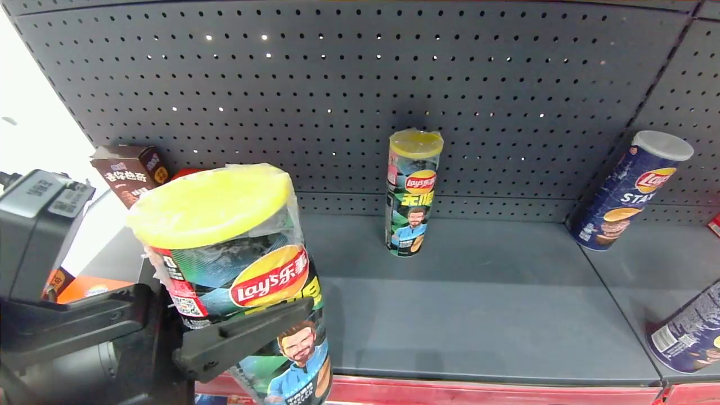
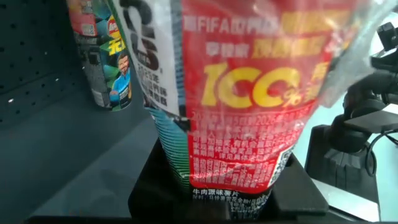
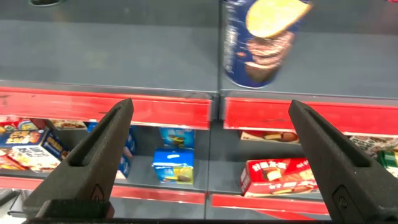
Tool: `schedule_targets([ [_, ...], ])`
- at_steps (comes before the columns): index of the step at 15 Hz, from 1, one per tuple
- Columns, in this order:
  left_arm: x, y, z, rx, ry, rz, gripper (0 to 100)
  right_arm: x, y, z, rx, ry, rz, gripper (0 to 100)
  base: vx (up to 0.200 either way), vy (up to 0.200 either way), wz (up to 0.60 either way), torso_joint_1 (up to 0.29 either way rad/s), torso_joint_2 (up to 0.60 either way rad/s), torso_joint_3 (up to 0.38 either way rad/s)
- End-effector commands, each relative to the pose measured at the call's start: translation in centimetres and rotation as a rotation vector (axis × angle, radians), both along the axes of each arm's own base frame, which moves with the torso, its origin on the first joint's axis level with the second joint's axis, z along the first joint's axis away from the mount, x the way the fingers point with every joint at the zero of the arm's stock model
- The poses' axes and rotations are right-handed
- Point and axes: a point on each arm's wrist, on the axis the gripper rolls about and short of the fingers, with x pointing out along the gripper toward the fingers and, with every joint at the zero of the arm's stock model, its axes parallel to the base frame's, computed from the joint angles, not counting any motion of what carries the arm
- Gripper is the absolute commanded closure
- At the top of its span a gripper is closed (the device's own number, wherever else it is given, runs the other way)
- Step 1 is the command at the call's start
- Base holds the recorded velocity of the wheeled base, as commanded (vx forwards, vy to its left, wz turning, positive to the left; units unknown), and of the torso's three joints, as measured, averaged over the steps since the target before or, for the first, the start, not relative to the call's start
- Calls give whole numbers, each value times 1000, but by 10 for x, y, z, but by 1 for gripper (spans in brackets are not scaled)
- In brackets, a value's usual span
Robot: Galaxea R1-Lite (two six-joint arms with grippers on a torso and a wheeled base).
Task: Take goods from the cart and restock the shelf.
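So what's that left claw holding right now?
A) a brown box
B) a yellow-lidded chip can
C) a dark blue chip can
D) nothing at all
B: the left gripper is shut on the yellow-lidded chip can, upright near the front edge of the shelf.

Open shelf floor (image 1: pixel 478 304) between upright can (image 1: pixel 412 194) and leaning blue can (image 1: pixel 630 191)
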Motion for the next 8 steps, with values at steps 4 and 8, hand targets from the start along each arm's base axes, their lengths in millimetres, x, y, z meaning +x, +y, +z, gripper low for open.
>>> schedule_targets([
  [4,0,1,-2,6,8,5,100,0,0,0,0,1,0,0,0,0,0,0,0,0],
  [8,1,0,0,0,1,2,100,0,0,0,-1,-2,0,0,0,0,0,0,0,0],
])
